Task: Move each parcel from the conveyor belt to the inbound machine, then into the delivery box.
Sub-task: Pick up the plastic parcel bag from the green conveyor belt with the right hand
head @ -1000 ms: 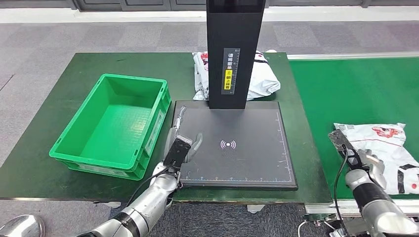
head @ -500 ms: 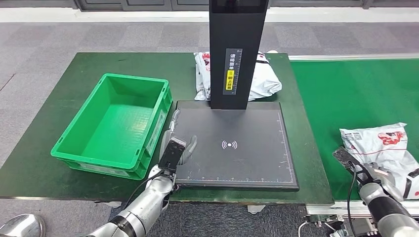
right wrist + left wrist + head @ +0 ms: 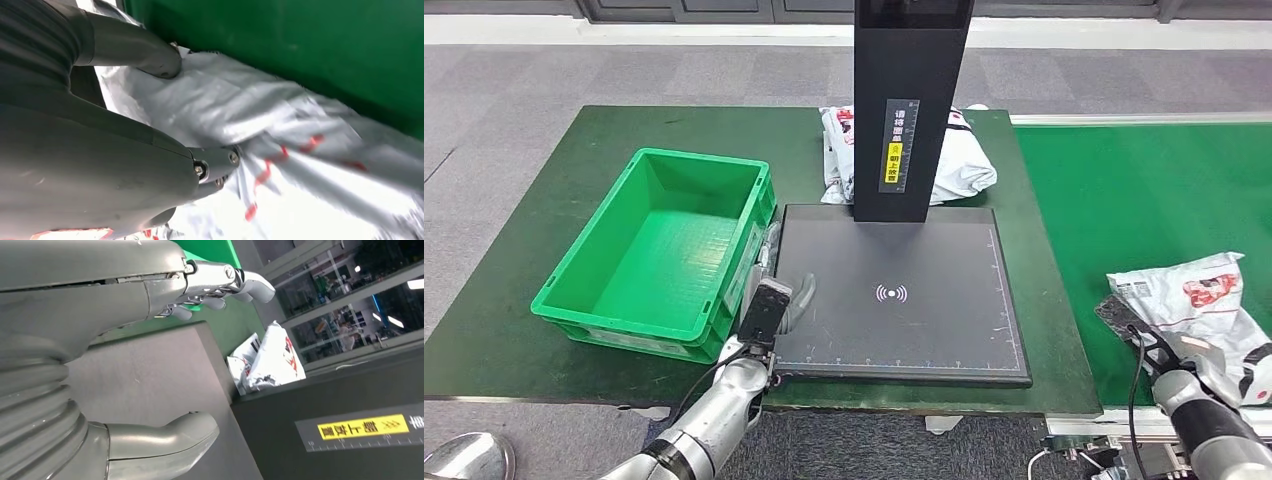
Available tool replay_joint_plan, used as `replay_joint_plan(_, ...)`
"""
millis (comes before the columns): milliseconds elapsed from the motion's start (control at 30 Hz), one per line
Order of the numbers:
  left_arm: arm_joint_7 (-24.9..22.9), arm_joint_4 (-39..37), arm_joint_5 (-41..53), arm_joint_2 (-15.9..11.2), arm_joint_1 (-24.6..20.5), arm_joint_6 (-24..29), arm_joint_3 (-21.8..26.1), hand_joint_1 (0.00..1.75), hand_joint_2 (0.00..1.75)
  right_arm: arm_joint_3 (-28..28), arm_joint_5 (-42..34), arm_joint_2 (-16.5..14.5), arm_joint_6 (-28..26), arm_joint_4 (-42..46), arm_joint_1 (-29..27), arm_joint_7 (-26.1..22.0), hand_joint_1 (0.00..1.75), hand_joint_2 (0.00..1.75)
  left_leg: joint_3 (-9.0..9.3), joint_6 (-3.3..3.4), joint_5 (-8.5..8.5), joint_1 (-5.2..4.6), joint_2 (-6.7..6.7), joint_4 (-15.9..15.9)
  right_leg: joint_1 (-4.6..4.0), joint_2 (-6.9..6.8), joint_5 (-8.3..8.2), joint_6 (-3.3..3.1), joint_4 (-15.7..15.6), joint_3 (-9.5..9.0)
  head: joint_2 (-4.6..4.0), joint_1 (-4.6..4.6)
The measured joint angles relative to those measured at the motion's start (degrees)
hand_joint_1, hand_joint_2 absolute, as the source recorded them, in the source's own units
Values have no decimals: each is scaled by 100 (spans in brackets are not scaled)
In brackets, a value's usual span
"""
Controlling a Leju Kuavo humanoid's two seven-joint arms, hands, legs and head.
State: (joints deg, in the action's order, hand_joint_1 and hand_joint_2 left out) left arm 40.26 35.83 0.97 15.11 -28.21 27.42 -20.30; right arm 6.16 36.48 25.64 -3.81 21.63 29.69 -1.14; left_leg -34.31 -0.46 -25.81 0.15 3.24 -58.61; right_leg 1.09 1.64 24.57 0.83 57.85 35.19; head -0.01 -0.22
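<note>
At the left a green box [image 3: 656,258] is seen on the table [image 3: 514,345], and just right of it the left hand [image 3: 776,296] is held over the near left edge of the scanner plate [image 3: 904,300], fingers spread and nothing gripped. Behind the scanner's post [image 3: 911,100] another parcel [image 3: 959,160] is lying. On the belt [image 3: 1124,190] at the near right, a parcel [image 3: 1199,300] is lying directly under the right hand [image 3: 1179,350], its long axis apparently running near to far. The thumb [image 3: 150,50] and fingers are pressed into the wrapping; whether a firm grip is closed cannot be told.
</note>
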Motion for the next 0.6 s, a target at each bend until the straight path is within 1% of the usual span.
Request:
replay_joint_plan(200,0,17,77,1,-1,31,109,0,175,0,269,-166,-1173,329,-165,-165,175,175,-3,0,0,0,-4,0,0,5,0,0,0,6,-1,0)
replay_joint_plan(367,0,61,186,10,-1,160,139,0,175,0,384,-312,-1771,551,-278,-339,175,175,-7,0,0,0,-7,3,0,8,0,0,0,14,0,0)
replay_joint_plan(433,0,80,223,18,-2,218,139,0,175,0,408,-370,-1961,617,-299,-414,175,175,-7,0,0,1,-10,3,0,12,0,0,1,16,-1,0)
replay_joint_plan(533,0,95,231,34,-2,258,140,0,175,-10,372,-434,-2047,686,-325,-503,175,175,-9,0,-1,0,-12,3,0,17,0,0,1,17,-1,0)
replay_joint_plan(600,0,107,231,36,-2,323,144,0,175,-55,220,-485,-2102,757,-353,-708,175,175,-10,0,-1,0,-13,4,1,17,0,0,1,17,0,0)
